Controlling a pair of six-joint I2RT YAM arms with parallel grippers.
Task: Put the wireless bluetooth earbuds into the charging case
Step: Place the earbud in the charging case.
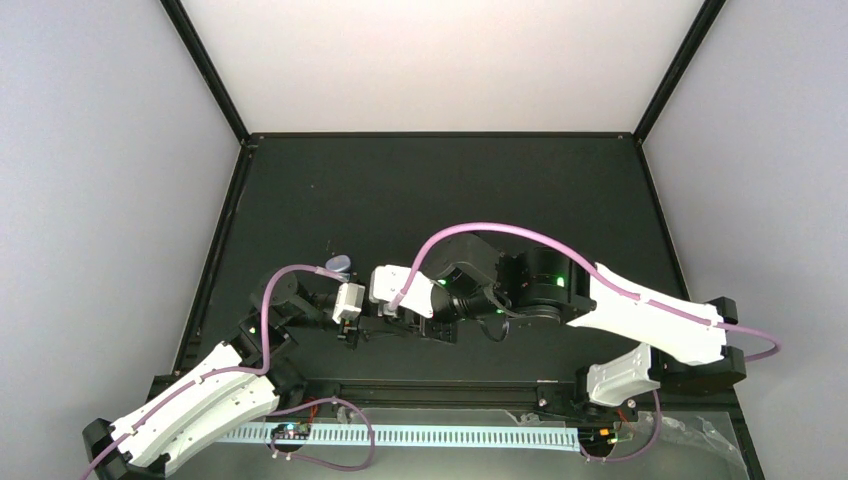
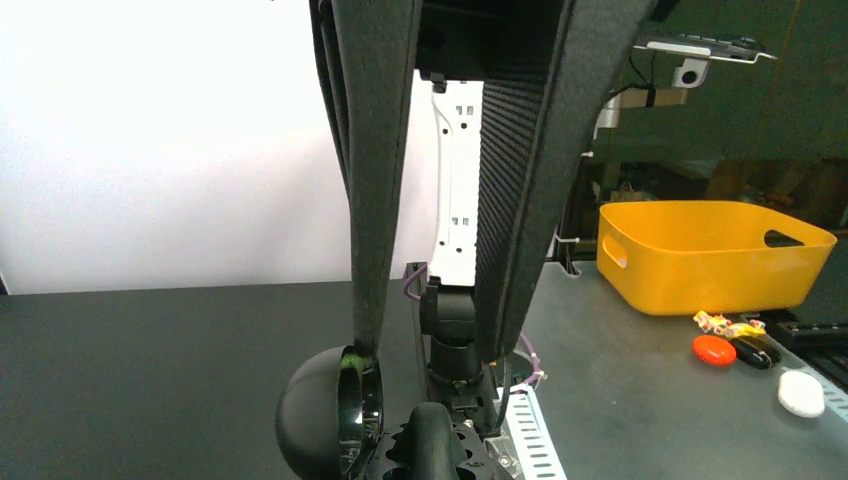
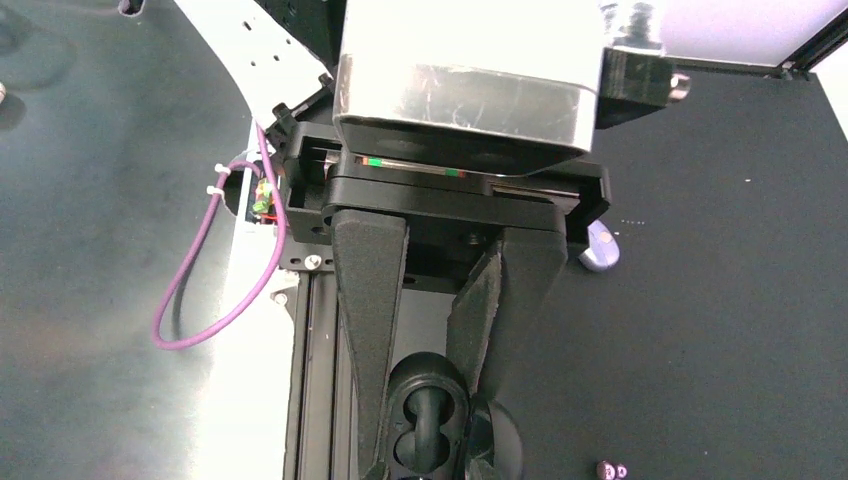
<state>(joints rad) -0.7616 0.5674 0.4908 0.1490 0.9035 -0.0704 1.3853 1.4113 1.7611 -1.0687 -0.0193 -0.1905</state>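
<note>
The left pincer (image 2: pixel 430 355) clamps the open black charging case (image 2: pixel 320 415) toward the 7 o'clock side of the counter (image 1: pixel 420 190). The right pincer (image 3: pixel 425 440) stands slightly parted over its wells. A dark earbud (image 3: pixel 610 470) lies at its 1 o'clock.

The far half of the table (image 1: pixel 440 190) gives open room from above. Left of the middle of the near edge, passage is blocked. There the left gripper (image 2: pixel 430 352) and right gripper (image 3: pixel 425 462) crowd over the charging case (image 2: pixel 320 410). A lavender case (image 1: pixel 340 264) sits just beyond them, and a loose earbud (image 3: pixel 610 469) lies near. Walls flank both side edges.
</note>
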